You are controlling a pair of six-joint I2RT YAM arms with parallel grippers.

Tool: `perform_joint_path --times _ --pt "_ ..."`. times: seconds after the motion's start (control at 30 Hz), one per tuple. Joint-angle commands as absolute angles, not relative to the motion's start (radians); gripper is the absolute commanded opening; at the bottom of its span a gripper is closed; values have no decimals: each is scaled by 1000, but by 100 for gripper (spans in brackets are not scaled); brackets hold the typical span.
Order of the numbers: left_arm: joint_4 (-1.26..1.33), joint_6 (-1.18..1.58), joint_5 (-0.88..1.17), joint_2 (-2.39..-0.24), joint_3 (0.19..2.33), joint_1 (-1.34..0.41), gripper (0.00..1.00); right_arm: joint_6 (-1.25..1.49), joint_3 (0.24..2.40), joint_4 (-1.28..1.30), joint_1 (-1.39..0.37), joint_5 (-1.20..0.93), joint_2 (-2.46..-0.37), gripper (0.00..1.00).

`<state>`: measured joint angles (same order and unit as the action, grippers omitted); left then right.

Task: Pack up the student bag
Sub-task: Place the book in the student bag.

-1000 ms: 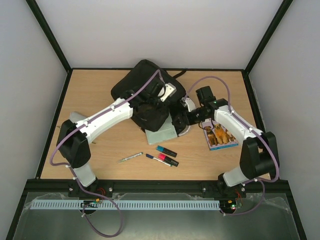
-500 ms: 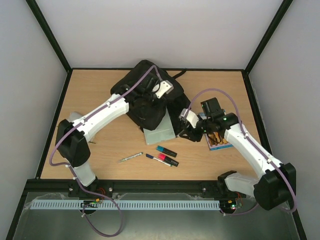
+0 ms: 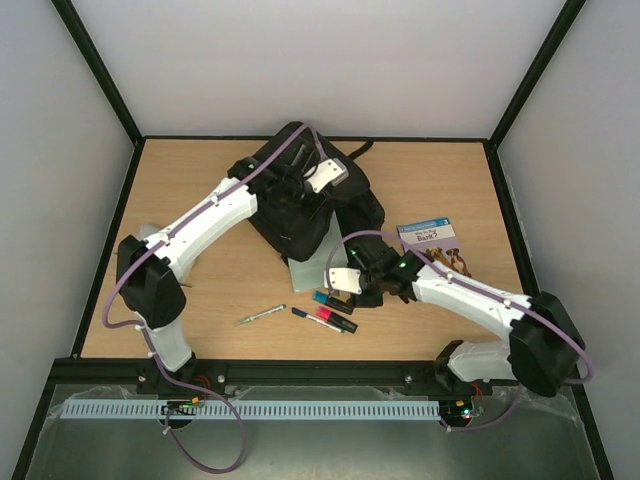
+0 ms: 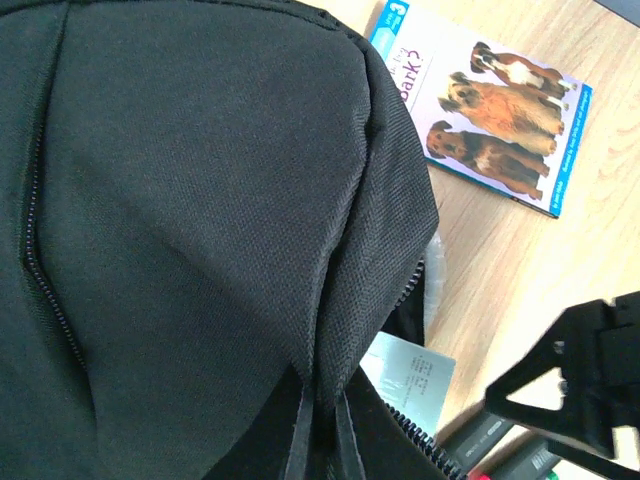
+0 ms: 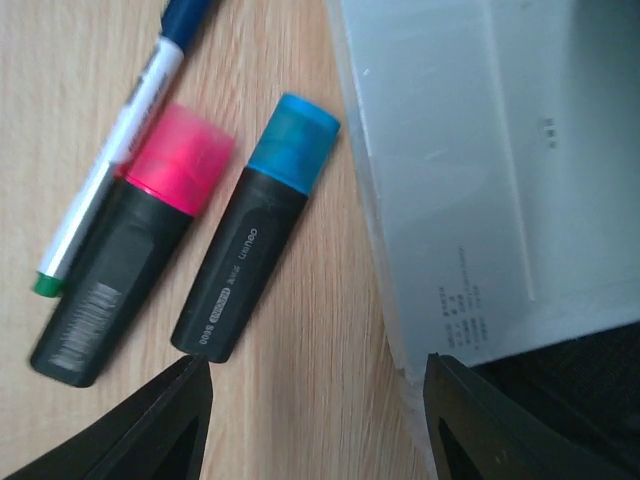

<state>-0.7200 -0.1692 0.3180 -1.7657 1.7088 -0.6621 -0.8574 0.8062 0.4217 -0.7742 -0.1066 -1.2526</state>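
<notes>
Student bag (image 3: 300, 225), a large black soft fabric backpack, sits far-centre on the wooden table (image 3: 450, 180). Left gripper (image 3: 297, 195) is over it, clenched on the bag fabric, which puckers up toward it. Right gripper (image 5: 320, 410) is released, jaws apart and holding nothing, low over the table beside the blue-capped black highlighter (image 5: 255, 235). A pink-capped black highlighter (image 5: 130, 265) lies just near of that, next to a white pen (image 5: 110, 190). A translucent grey plastic sleeve (image 5: 480, 170) pokes out from the bag's near edge. A dog picture book (image 4: 490, 120) lies to the right of the bag.
</notes>
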Motion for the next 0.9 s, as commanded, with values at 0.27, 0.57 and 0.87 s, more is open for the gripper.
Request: perform_joint_path --times 0.27,0.57,0.87 --pt "-699 -191 421 -1768 1753 -662 2 -993 759 134 -829 113 -1437 60" --pt "-715 -197 460 -1750 1747 -663 2 -960 800 -181 -826 273 -1590 36" --pt "-712 -197 477 -1749 1699 -663 2 -826 864 -380 -777 363 -1601 31"
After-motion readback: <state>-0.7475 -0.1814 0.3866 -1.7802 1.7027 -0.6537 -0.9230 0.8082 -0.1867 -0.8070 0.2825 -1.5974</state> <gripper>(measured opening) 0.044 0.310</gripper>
